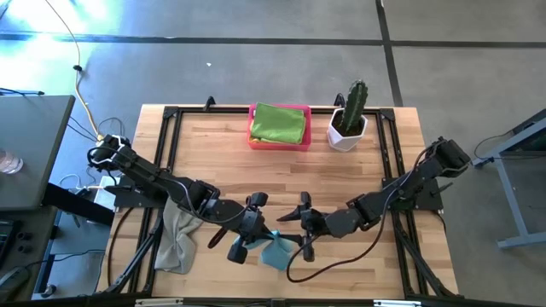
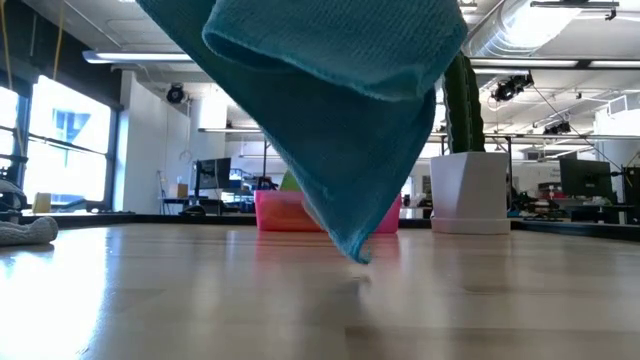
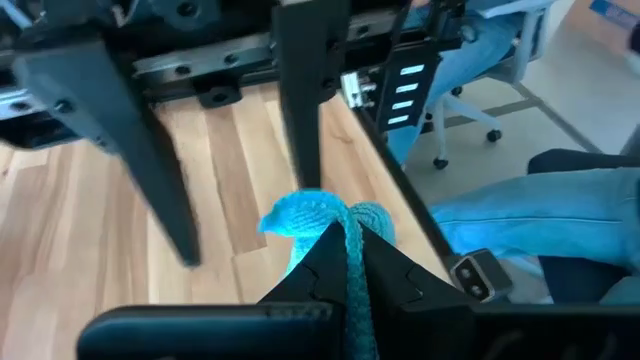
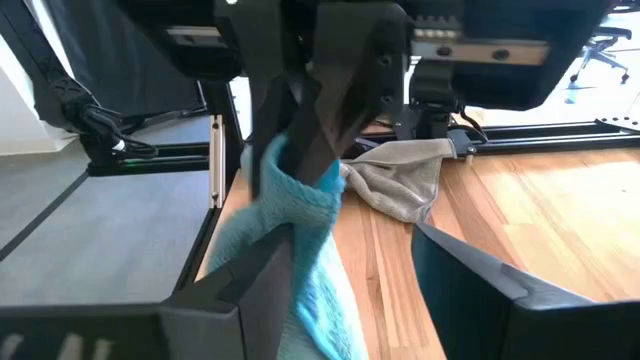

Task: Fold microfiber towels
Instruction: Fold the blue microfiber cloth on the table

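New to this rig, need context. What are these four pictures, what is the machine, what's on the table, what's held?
Two dark robot arms work at a wooden table. One picture looks straight down, one sits at table-top height, and one rides on each wrist. The left gripper is shut on a light blue towel, which hangs above the wood in the low view. The right gripper is beside it, fingers apart around the same towel, not clamped. A grey towel lies crumpled at the table's left edge. At the back, a pink tray holds a lime green towel, next to a potted cactus.
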### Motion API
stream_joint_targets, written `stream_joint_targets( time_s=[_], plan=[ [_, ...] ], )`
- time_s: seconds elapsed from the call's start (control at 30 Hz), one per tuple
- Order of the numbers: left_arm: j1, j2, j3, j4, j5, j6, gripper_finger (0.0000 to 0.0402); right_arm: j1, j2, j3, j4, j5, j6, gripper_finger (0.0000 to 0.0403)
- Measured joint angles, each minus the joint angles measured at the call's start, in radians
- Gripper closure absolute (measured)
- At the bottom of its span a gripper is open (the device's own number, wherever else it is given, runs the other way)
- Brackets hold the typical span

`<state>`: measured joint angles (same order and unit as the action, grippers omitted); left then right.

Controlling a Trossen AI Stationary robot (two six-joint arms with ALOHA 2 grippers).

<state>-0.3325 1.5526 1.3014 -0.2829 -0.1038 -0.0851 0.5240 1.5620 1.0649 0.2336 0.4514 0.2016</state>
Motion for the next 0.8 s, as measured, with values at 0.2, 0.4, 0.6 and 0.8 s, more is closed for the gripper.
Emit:
stream_joint_targets(
  time_s=[0.2,0.4,0.6,0.8],
  plan=[
    [0.003,0.009,0.0,-0.002,-0.009,0.009,0.0401,0.008,0.0,0.0,-0.003,-0.008,-0.003,0.0216],
    [0.003,0.009,0.0,-0.004,-0.009,0.009,0.0401,-0.003,0.0,0.0,0.005,-0.009,-0.011,0.0214],
    [0.005,0.009,0.0,-0.004,-0.014,0.01,0.0401,-0.007,0.0,0.0,0.004,-0.07,0.0,0.0215],
    [0.006,0.009,0.0,-0.013,-0.015,0.008,0.0401,-0.006,0.0,0.0,0.005,-0.096,0.0,0.0215]
  ],
)
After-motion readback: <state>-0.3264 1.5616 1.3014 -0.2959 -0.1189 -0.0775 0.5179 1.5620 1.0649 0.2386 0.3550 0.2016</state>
